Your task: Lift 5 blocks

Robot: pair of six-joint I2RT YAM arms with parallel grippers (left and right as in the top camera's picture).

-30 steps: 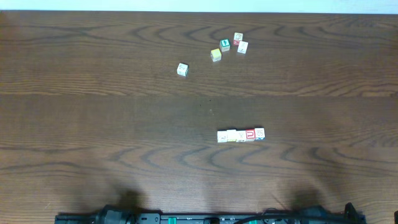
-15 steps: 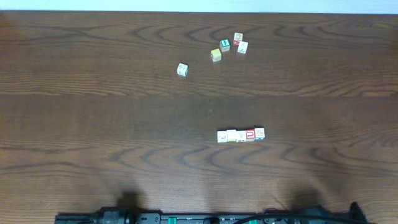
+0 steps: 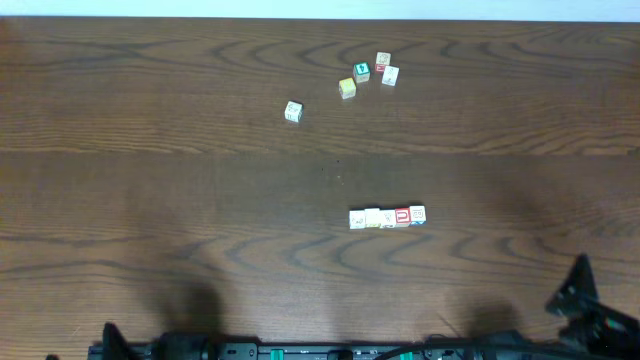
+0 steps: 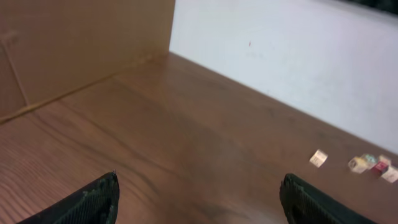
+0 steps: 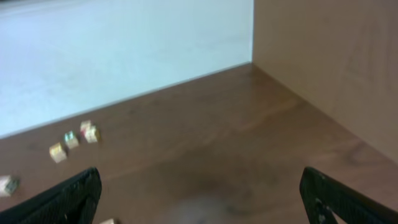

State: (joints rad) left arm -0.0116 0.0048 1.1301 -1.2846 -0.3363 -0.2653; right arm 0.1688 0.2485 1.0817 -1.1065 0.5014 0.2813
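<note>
My left fingers (image 4: 199, 180) and right fingers (image 5: 200, 174) both stand spread wide, empty, at the near edge of the dark, wood-grained desk (image 3: 150, 200). Well beyond them, mid-desk and nearer my right side, the five small pale-wood cube blocks (image 3: 387, 217) lie touching in one straight row, one face red. Farther off, loose cubes (image 3: 361, 70) lie scattered.

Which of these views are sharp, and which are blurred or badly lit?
Overhead: sharp and evenly lit, the row of blocks clear, soft dark shadows at the near edge of the table. Left wrist: soft focus, the far cubes smeared. Right wrist: blurred as well, the back wall with a bluish cast.
</note>
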